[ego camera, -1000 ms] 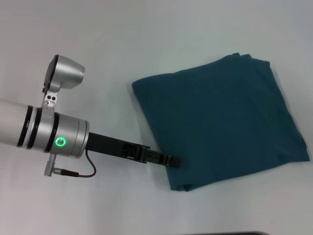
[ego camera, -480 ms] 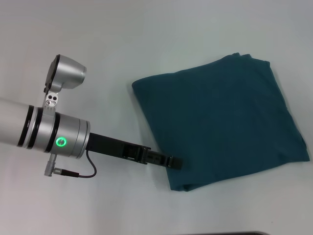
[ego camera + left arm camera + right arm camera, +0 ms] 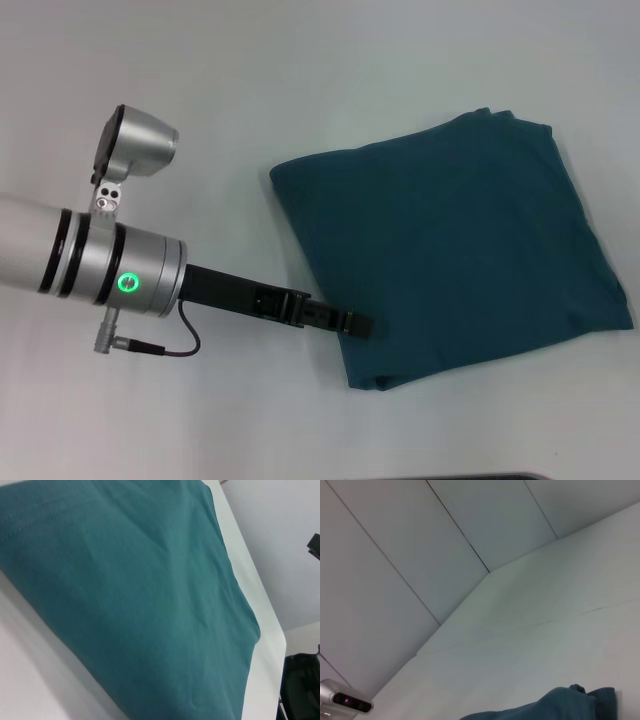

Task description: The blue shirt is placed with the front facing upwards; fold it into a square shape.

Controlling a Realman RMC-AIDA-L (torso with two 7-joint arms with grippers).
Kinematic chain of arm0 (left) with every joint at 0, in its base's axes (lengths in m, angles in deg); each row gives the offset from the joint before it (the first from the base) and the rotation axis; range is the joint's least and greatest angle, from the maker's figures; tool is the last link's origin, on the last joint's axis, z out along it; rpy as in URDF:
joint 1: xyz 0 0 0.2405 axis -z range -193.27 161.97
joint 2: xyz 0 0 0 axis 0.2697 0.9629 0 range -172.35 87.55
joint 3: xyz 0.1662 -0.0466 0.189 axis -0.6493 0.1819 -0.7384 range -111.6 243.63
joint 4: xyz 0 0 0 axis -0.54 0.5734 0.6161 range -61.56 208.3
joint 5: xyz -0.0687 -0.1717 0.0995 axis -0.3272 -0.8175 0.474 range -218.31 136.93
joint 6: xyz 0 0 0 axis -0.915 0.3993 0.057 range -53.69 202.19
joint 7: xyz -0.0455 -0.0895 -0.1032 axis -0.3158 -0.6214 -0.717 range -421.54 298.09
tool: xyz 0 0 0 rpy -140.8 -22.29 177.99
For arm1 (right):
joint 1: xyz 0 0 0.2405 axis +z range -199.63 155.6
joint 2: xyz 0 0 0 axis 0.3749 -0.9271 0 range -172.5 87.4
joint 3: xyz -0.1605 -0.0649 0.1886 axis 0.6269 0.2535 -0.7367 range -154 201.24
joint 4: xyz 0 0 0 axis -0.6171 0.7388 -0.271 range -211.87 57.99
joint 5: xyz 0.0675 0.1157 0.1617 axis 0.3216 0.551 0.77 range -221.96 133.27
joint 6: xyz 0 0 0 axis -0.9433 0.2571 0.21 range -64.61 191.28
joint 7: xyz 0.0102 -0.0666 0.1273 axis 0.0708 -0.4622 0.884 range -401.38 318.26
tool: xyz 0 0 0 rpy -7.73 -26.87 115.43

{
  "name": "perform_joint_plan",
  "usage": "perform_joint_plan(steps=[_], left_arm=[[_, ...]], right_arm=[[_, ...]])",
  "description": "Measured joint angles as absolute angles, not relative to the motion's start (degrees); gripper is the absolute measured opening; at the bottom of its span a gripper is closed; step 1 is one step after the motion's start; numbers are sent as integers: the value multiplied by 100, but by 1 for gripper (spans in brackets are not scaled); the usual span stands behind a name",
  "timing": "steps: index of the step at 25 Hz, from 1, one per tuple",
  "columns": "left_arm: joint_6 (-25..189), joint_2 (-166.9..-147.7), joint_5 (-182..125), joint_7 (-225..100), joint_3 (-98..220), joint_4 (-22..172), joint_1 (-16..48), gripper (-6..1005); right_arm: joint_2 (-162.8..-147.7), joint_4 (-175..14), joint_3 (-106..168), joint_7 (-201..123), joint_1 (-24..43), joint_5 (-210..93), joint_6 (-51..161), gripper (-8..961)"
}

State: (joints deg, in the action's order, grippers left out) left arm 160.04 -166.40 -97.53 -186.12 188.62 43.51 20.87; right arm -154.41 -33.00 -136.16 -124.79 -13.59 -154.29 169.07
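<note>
Blue shirt [image 3: 450, 250] lies folded into a rough square, right of worktop [image 3: 300, 80] centre. Left tool [image 3: 355, 325] at its near-left edge; grip state unreadable. Folding looks essentially done.

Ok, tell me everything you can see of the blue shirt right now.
The blue shirt is dark teal, soft cotton-looking cloth, already folded into a rough square of several layers, lying flat on the white table at an angle. No print, collar or sleeves show; stacked edges peek out at its far corner. The left claw meets its near-left edge; whether it grips the cloth is unclear.
</note>
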Motion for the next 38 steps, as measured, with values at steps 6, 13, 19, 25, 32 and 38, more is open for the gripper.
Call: perform_joint_plan(steps=[6,13,19,25,32,38], left_arm=[[15946,-16640,-9724,-18673,18791,4404,2226,634],[15832,-16649,-9704,-18691,18722,4419,2253,404],[15719,-16666,-9734,-18580,18608,4361,2251,132],[15751,-16651,-9758,-18574,18580,4302,2269,115],[15865,-16614,-9755,-18606,18629,4053,2194,113],[15798,-16513,-9743,-18608,18643,4049,2190,112]], right_arm=[[-15428,-3300,-13616,-12457,-1356,-15417,16961,878],[-15434,-3299,-13616,-12452,-1350,-15408,16977,878],[-15434,-3300,-13616,-12452,-1349,-15401,16977,878],[-15445,-3299,-13616,-12453,-1349,-15401,16986,878],[-15461,-3299,-13649,-12459,-1349,-15401,16987,877],[-15468,-3299,-13670,-12460,-1312,-15409,16982,875]])
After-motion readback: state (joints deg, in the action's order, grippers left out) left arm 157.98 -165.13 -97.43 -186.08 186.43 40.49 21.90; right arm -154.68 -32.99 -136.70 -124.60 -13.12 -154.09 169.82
